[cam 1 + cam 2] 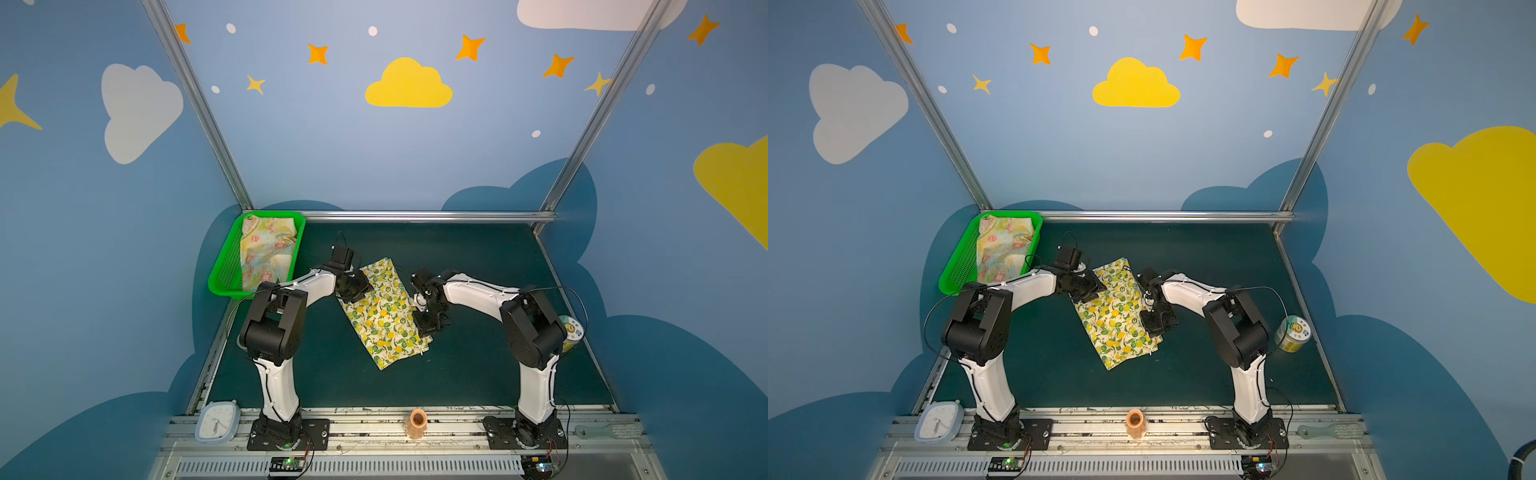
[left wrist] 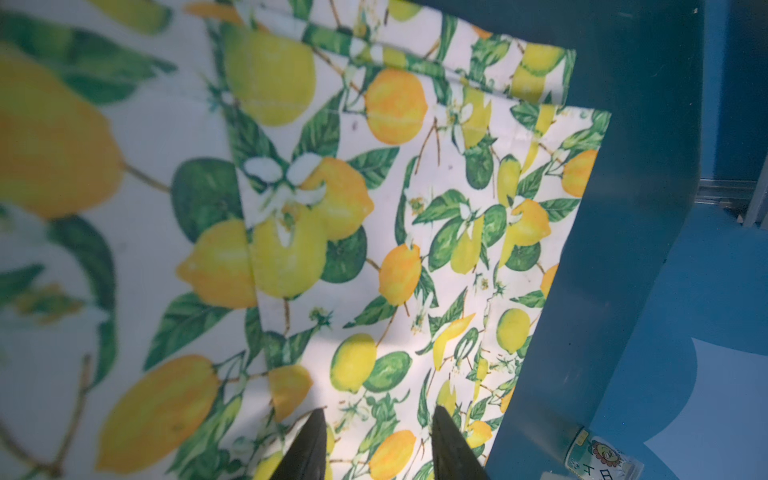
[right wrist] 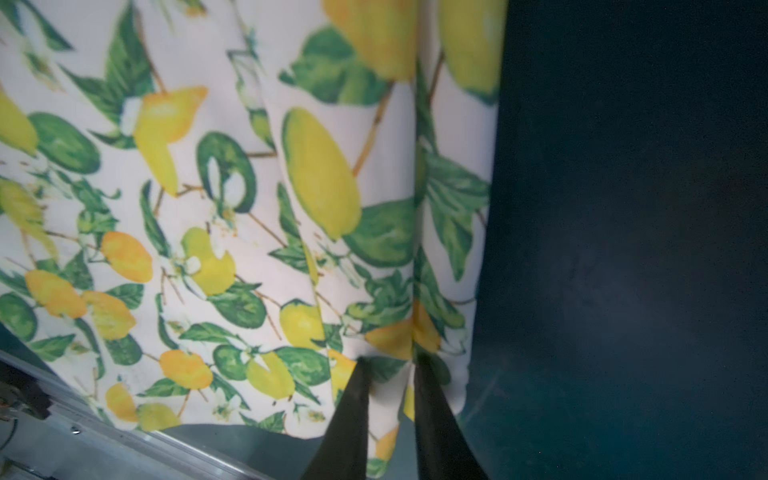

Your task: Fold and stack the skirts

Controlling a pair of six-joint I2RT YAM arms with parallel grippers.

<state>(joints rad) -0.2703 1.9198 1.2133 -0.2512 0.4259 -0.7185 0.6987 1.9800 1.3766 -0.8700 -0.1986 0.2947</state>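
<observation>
The lemon skirt (image 1: 386,316) (image 1: 1117,320) lies folded into a long strip, slanting across the middle of the dark green table. My left gripper (image 1: 355,291) (image 2: 376,413) hovers over its far left part, open, with the cloth (image 2: 457,249) flat below the fingers. My right gripper (image 1: 428,322) (image 3: 390,359) stands at the strip's right edge, narrowly open, with a fold of that cloth (image 3: 208,249) in the gap between the fingers. The flowered skirt (image 1: 266,249) (image 1: 1000,249) lies crumpled in the green basket (image 1: 224,270) (image 1: 955,270) at the back left.
A printed tin can (image 1: 571,332) (image 1: 1292,334) stands by the right arm near the table's right edge. On the front rail sit a pale blue clock (image 1: 217,422), an orange cup (image 1: 417,422) and a flat white tool (image 1: 598,430). Blue walls close in three sides.
</observation>
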